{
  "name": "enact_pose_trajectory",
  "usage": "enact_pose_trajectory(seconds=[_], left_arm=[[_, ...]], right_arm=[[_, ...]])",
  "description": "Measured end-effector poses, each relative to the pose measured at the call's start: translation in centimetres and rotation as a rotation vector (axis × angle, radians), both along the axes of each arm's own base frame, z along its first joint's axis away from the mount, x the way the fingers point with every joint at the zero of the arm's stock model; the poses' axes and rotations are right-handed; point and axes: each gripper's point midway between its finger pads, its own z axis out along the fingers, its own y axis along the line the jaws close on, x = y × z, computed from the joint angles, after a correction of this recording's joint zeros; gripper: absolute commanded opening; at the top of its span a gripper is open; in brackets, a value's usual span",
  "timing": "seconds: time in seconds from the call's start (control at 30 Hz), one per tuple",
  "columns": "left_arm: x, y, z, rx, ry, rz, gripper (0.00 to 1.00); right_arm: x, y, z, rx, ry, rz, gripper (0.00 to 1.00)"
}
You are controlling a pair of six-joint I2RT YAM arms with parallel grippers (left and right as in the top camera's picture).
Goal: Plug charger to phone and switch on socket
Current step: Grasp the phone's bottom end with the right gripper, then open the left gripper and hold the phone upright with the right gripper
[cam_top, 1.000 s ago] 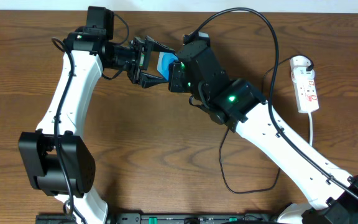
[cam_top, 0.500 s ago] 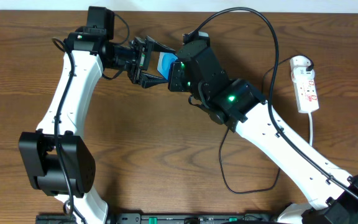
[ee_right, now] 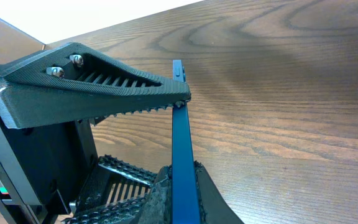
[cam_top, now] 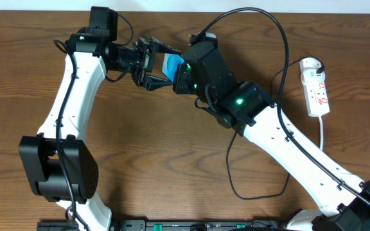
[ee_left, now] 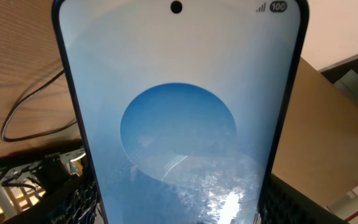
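Where the right tool (ee_right: 183, 194) pinches shut on the phone's (ee_left: 179, 124) thin edge, the left tool (cam_top: 170, 67) clamps its long sides, jaws spread wide, open surface (cam_top: 172, 147) beyond, the socket (cam_top: 315, 86) well apart near the right edge.

Overhead, the slim black-edged smartphone with a light-blue screen (cam_top: 169, 63) shows only as a blue sliver at 12 o'clock, the rest lying under black wrist housings (cam_top: 201, 64). The long thin black charger cable (cam_top: 229, 170) slips beneath a white forearm (cam_top: 281, 138) near 4 o'clock, its tip hidden. Red markings on the narrow white power strip (cam_top: 317, 86), at 3 o'clock, are possibly switches, too small to tell.
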Motion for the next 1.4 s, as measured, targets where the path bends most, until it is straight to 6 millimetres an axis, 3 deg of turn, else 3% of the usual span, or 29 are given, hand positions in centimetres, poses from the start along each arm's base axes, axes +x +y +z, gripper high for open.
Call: enact_pose_trajectory(seconds=[0.3,0.4,0.6,1.0,1.17,1.27,1.4], left_arm=[[0.0,0.0,0.0,-0.002,-0.001,-0.001,0.71],[0.0,0.0,0.0,-0.002,-0.002,-0.001,0.82],[-0.1,-0.2,0.2,-0.012,0.006,-0.005,0.84],[-0.4,-0.4,0.8,-0.044,0.007,-0.018,0.86],[-0.4,-0.4,0.8,-0.047,0.041,-0.004,0.79],[0.0,-0.5,0.9,-0.054,0.052,0.013,0.79],[0.5,-0.5,1.2,-0.064,0.054,0.027,0.79]], right_arm=[[0.1,-0.1,0.0,-0.002,-0.002,-0.006,0.01],[0.1,-0.1,0.0,-0.004,-0.005,-0.016,0.01],[0.2,-0.4,0.0,0.043,0.021,-0.095,0.01],[2.1,-3.9,-0.2,0.163,0.063,-0.410,0.02],[1.6,-6.0,-0.5,0.276,0.154,-0.574,0.02],[1.4,-7.1,0.2,0.386,0.191,-0.677,0.02],[1.3,-7.1,1.0,0.495,0.219,-0.735,0.02]])
